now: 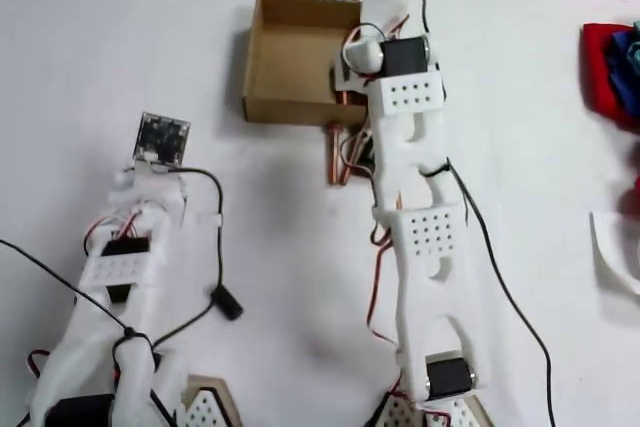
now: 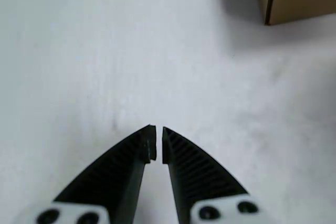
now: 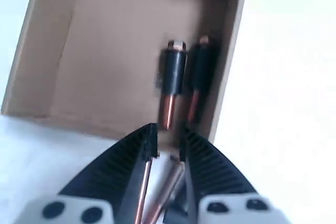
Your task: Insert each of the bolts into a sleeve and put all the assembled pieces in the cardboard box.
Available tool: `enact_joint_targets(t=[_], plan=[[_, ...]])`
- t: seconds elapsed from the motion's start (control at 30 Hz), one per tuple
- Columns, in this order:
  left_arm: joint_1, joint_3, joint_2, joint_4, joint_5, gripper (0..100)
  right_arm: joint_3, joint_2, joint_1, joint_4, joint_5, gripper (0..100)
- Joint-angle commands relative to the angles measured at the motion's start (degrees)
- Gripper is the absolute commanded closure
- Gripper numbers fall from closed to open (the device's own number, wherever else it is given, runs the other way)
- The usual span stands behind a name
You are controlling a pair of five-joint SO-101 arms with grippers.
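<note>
While the left claw (image 2: 156, 142) sits all but closed and empty over the bench (image 2: 79, 51), the right claw (image 3: 168, 135), jaws slightly parted, hangs above loose bolts (image 3: 167, 183); just ahead, two sleeved pieces (image 3: 173, 74) lie in the box (image 3: 232, 45).

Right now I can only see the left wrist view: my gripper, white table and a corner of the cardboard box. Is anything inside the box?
Observer: Yes. Two assembled pieces lie side by side in the cardboard box, close to one wall.
Operator: Cool! Are there any bolts outside it?
Observer: Yes. Copper bolts lie on the table, just outside the box's near wall.
Operator: Where's the other arm?
Observer: The right gripper hangs open right over those bolts, at the box's edge.
</note>
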Motion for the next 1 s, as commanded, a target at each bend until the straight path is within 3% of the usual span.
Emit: enact_joint_targets(t=[0.0,0.27,0.43,0.57,0.63,0.83,0.97], plan=[[0.0,-0.22,-0.09,-1.14,-0.35,95,-2.29,-6.55,-0.75,3.38,0.53,93.9],[0.0,-0.31,-0.18,-1.14,-0.35,95,5.54,-17.98,-1.01,3.91,0.53,93.9],[-0.44,-1.01,-0.44,-1.05,-0.35,95,37.19,-36.26,-2.33,3.74,1.23,93.8],[-1.93,-2.15,-0.35,-0.88,0.0,95,64.79,-47.78,-11.03,2.77,12.4,93.8],[-4.75,-2.59,-0.62,-1.14,3.43,95,74.02,-52.26,-15.87,1.63,16.88,93.8],[-23.03,-7.43,-0.09,-1.05,18.73,95,93.01,-62.9,-21.58,-8.57,17.41,84.9],[-31.38,-9.71,0.26,-1.05,23.03,95,103.21,-64.13,-28.09,-15.96,17.49,79.0]])
